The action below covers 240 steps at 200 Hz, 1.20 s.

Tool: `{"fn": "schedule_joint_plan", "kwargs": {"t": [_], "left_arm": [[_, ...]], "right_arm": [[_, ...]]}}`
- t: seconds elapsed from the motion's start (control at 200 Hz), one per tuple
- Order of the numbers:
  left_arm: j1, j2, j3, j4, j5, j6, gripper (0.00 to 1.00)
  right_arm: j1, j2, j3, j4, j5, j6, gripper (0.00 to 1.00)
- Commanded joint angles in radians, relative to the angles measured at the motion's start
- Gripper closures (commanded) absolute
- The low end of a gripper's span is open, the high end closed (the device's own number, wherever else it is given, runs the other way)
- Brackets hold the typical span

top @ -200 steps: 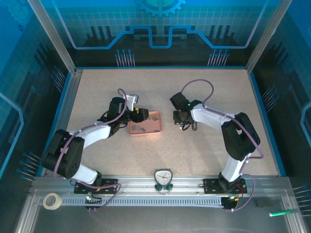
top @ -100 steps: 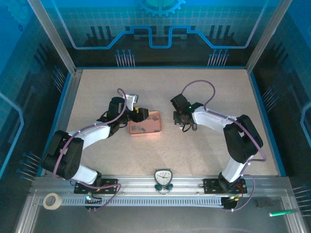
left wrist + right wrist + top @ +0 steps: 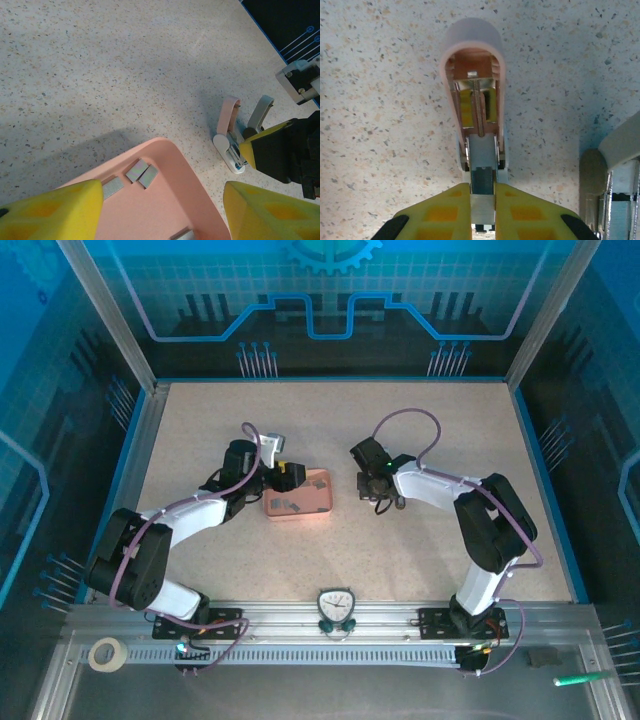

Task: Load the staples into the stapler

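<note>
Edges the right hand [image 3: 482,194], clenched on staples over the opened stapler [image 3: 474,95], slightly along the tabletop [image 3: 100,75] near the salmon-pink tray [image 3: 172,197]. Holds the left hand [image 3: 160,212] released above the staples [image 3: 141,174] there, with loading under way

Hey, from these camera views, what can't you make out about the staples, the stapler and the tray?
Top view: staples in the tray are too small to count.
Left wrist view: tray's near part is cut by the bottom edge and covered by the left tool's fingers.
Right wrist view: stapler front end is hidden by the right tool's fingers; a grey object is cut by the right edge.
</note>
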<state>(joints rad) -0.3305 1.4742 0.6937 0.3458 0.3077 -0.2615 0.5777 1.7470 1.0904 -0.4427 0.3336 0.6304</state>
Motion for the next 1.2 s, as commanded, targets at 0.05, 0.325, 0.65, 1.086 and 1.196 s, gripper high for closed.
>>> {"fn": "schedule_joint_plan", "kwargs": {"t": [0.05, 0.325, 0.65, 1.086, 1.196], "left_arm": [[-0.007, -0.018, 0.015, -0.001, -0.006, 0.016, 0.34], [-0.007, -0.016, 0.020, 0.002, -0.005, 0.016, 0.34], [-0.007, -0.020, 0.021, -0.001, -0.003, 0.015, 0.34], [-0.007, -0.019, 0.021, -0.002, -0.005, 0.016, 0.34], [-0.007, -0.020, 0.020, -0.003, -0.007, 0.016, 0.34]], "right_arm": [[0.005, -0.003, -0.018, 0.023, 0.024, -0.014, 0.85], [0.004, -0.066, -0.044, 0.075, 0.031, -0.059, 0.85], [-0.008, -0.048, -0.052, 0.083, 0.014, -0.087, 0.85], [-0.014, -0.014, -0.057, 0.084, -0.005, -0.105, 0.85], [-0.015, -0.014, -0.064, 0.079, 0.000, -0.106, 0.85]]}}
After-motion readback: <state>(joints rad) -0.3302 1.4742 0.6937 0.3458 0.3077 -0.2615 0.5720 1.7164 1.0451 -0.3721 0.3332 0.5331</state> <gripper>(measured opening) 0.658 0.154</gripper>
